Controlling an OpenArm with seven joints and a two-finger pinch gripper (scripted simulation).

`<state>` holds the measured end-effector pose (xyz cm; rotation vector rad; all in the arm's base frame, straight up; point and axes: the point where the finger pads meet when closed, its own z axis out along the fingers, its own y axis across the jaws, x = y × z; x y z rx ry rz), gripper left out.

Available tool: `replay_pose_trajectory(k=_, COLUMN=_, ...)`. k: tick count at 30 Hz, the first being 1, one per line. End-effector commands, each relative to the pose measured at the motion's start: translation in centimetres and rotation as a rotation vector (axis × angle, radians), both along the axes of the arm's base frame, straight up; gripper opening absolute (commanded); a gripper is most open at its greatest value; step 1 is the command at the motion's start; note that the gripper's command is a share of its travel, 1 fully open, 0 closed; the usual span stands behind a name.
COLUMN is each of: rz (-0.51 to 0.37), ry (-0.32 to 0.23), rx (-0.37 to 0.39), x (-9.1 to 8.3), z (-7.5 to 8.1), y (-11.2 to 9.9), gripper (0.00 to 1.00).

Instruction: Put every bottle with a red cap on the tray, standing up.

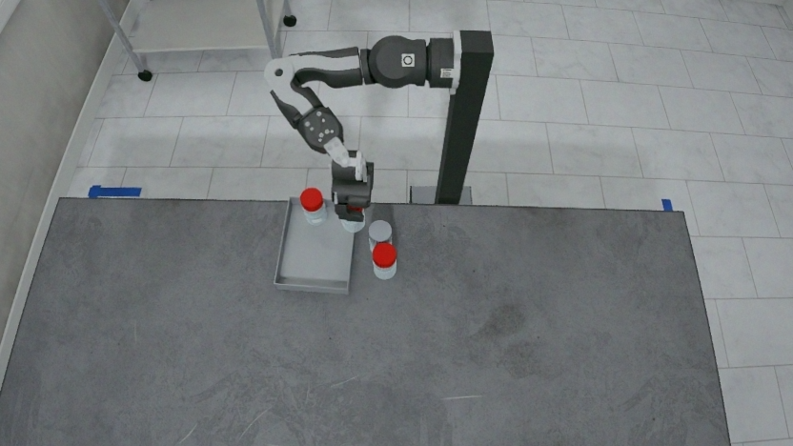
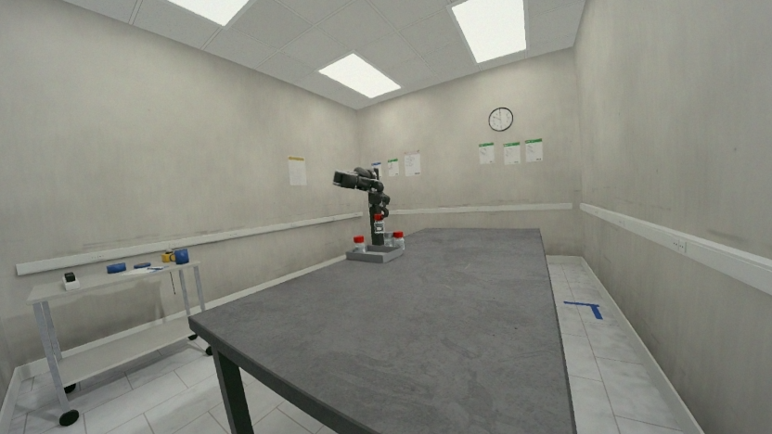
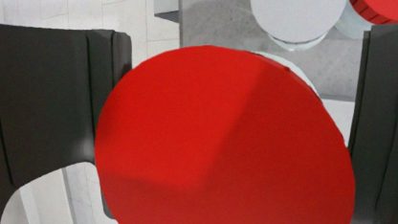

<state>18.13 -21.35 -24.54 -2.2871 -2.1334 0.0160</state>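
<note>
My gripper [image 1: 353, 211] [image 2: 379, 222] [image 3: 226, 139] is shut on a red-capped bottle [image 1: 353, 224] [image 3: 225, 144] and holds it upright above the far right corner of the grey tray [image 1: 310, 260] [image 2: 375, 255]. Its red cap fills the wrist view between the two dark fingers. A second red-capped bottle [image 1: 312, 205] [image 2: 358, 242] stands in the tray's far left corner. A third red-capped bottle [image 1: 384, 259] [image 2: 397, 238] [image 3: 378, 9] stands on the table just right of the tray. A grey-capped bottle [image 1: 380, 232] [image 3: 297, 19] stands right behind it.
The arm's black post [image 1: 462, 111] rises behind the table's far edge, right of the tray. A white cart [image 2: 108, 286] with small items stands off to the left of the table [image 1: 498, 333].
</note>
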Motion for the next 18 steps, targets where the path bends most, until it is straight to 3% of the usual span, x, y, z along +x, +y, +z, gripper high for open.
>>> replay_pose_trajectory(k=1, rz=0.004, ry=-0.010, rx=0.002, x=0.0, z=0.1, y=0.0, gripper=0.00)
replay_pose_trajectory(k=18, rz=0.000, ry=-0.014, rx=0.002, x=-2.8, z=-1.6, y=-1.9, gripper=0.00)
